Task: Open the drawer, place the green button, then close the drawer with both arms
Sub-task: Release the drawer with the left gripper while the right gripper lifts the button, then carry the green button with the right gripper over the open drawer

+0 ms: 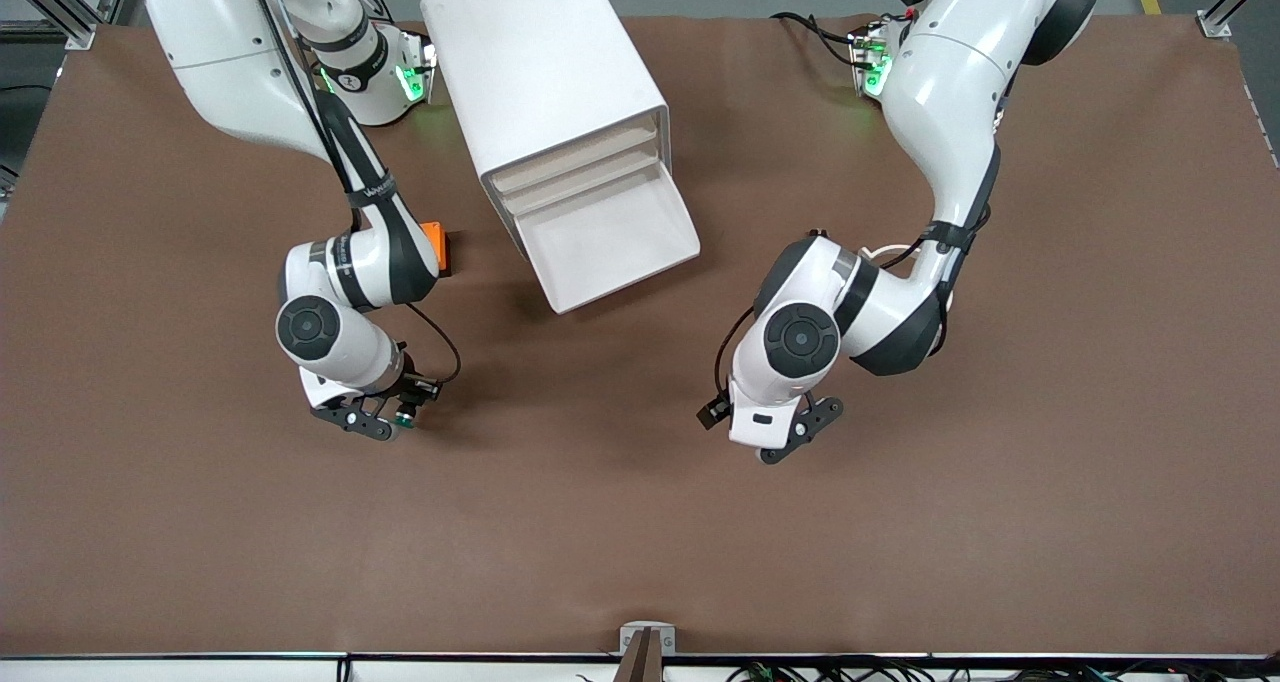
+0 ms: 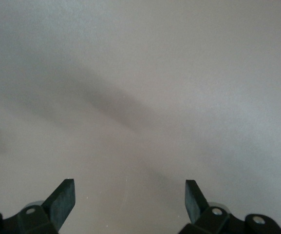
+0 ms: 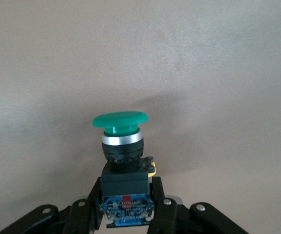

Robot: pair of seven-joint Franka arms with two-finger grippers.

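The white cabinet (image 1: 545, 82) lies at the robots' edge of the table. Its lowest drawer (image 1: 640, 252) is pulled out and shows an empty white floor. My right gripper (image 1: 385, 420) is shut on the button (image 1: 405, 421), low over the bare table toward the right arm's end. In the right wrist view the fingers (image 3: 164, 209) clamp the black-blue body, and the green cap (image 3: 120, 121) points away from the gripper (image 3: 125, 207). My left gripper (image 1: 800, 430) is open and empty, high over the bare table toward the left arm's end; it also shows in the left wrist view (image 2: 129, 195).
An orange box (image 1: 438, 247) lies beside the cabinet toward the right arm's end, partly hidden by the right arm's wrist. The brown table (image 1: 620, 522) stretches wide between the grippers and the front edge.
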